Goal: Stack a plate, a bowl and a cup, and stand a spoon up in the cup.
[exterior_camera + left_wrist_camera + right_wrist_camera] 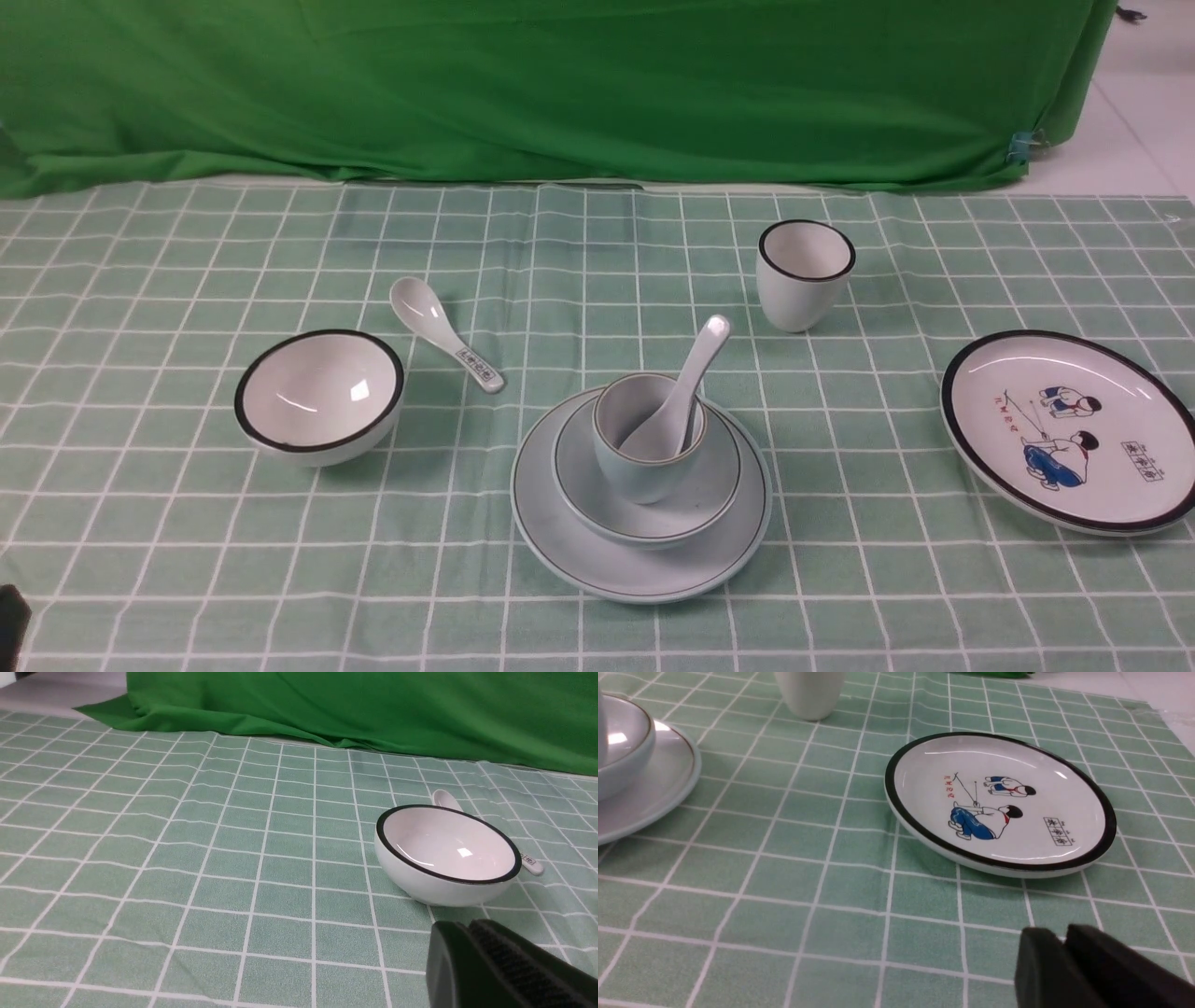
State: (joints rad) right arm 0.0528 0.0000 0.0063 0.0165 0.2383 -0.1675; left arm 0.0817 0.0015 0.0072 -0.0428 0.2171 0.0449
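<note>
The pale blue-green plate [579, 551] lies at the front middle of the checked cloth. The shallow bowl [711, 493] sits on it, and the cup [637, 474] stands in the bowl. The plain spoon [696, 368] stands in the cup, its handle leaning back and to the right. The plate's edge [658, 779] and the bowl [623, 746] also show in the right wrist view. My left gripper [467, 927] is shut and empty, low over the cloth in front of the white bowl. My right gripper [1064, 935] is part open and empty, in front of the cartoon plate.
A white black-rimmed bowl [319, 397] [448, 851] stands at the left, with a marked white spoon [448, 336] behind it. A white black-rimmed cup [805, 273] stands at the back right. The cartoon plate [990, 373] [924, 765] lies at the far right. Green cloth hangs behind.
</note>
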